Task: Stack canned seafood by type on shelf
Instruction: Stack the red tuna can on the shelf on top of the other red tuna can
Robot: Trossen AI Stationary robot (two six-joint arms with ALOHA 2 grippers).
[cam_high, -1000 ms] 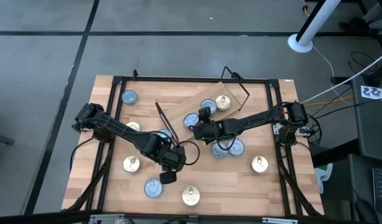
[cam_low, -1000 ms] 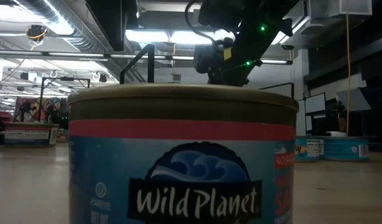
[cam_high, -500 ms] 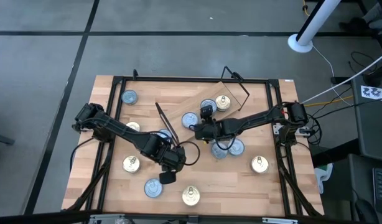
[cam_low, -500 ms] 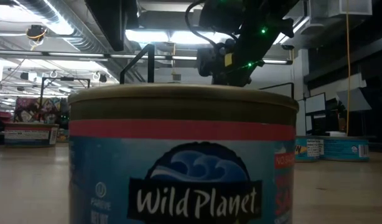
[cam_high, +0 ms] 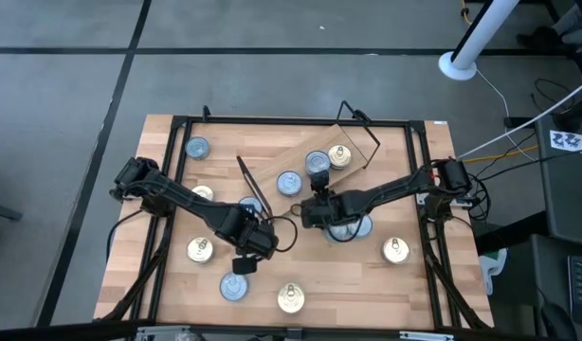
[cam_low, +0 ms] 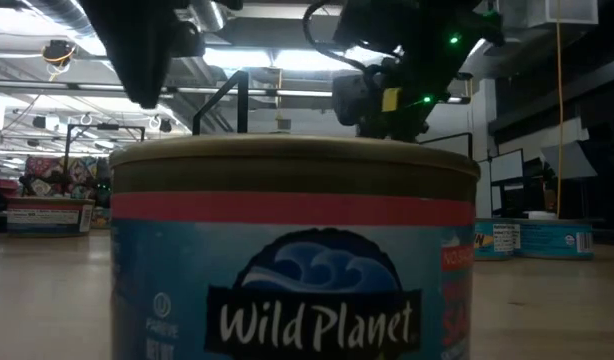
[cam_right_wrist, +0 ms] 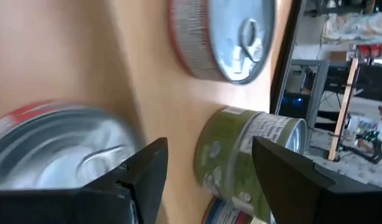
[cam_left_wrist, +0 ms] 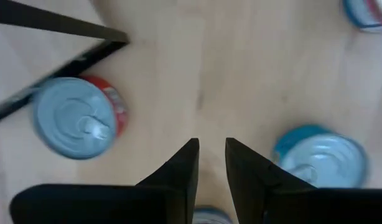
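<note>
The shelf [cam_high: 315, 152], a light plank on black wire legs, lies askew at the table's back. It carries a gold tin [cam_high: 339, 156] and silver-topped tins [cam_high: 317, 163]; another silver-topped tin [cam_high: 288, 182] is at its edge. My right gripper [cam_high: 308, 214] [cam_right_wrist: 206, 149] hovers open just in front of the shelf. Its wrist view shows a silver tin [cam_right_wrist: 54, 149] and a green-labelled tin [cam_right_wrist: 247, 155] lying past it. My left gripper [cam_high: 242, 263] [cam_left_wrist: 209, 149] hangs over bare wood mid-table, fingers slightly apart and empty, between a red-sided tin [cam_left_wrist: 76, 118] and a blue tin [cam_left_wrist: 321, 158].
Loose tins are scattered about the table: gold ones [cam_high: 199, 249] [cam_high: 290, 299] [cam_high: 395, 250], silver ones [cam_high: 196, 148] [cam_high: 233, 286]. A blue Wild Planet tin [cam_low: 292, 250] fills the low view. A black frame [cam_high: 419, 152] borders the table.
My right gripper has drawn back from the shelf toward the table's front, leaving the silver tin by the plank. My left gripper has shifted slightly left.
</note>
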